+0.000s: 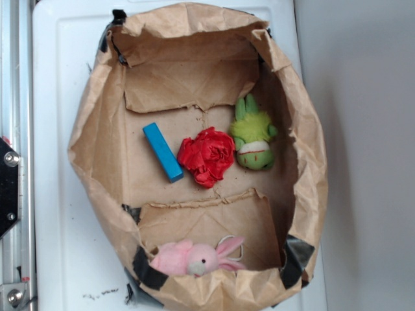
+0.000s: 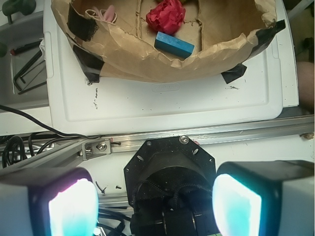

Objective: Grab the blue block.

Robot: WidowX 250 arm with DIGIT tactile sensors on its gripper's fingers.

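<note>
- in the wrist view we see our claw (image 2: 155, 196) at the bottom of the picture, its two fingers (image 2: 69, 206) spread wide apart with nothing between them; the pads glow pale cyan.
- the claw does not show in the exterior view.
- the blue block (image 2: 174, 44) lies well ahead of the claw, toward the top of the wrist view and slightly to the right of the gap between the fingers, flat on the floor of the brown paper bag (image 2: 147, 59).
- in the exterior view the blue block (image 1: 163, 151) lies tilted on the bag's floor, just beside the red fabric flower (image 1: 207, 156), and we cannot tell whether the two touch.
- the flower (image 2: 166, 15) sits just beyond the block as seen from the claw.
- a green plush toy (image 1: 253, 136) lies on the far side of the flower from the block, close to the flower.
- a pink plush rabbit (image 1: 194, 258) rests at one end of the bag, against its crumpled wall, well apart from the block.
- the bag (image 1: 97, 149) sits on a white tray (image 2: 162, 103), and black tape (image 2: 88, 64) patches its outer wall.
- between the claw and the tray runs a metal rail (image 2: 206, 135).
- the bag's near wall stands between the claw and the block.
</note>
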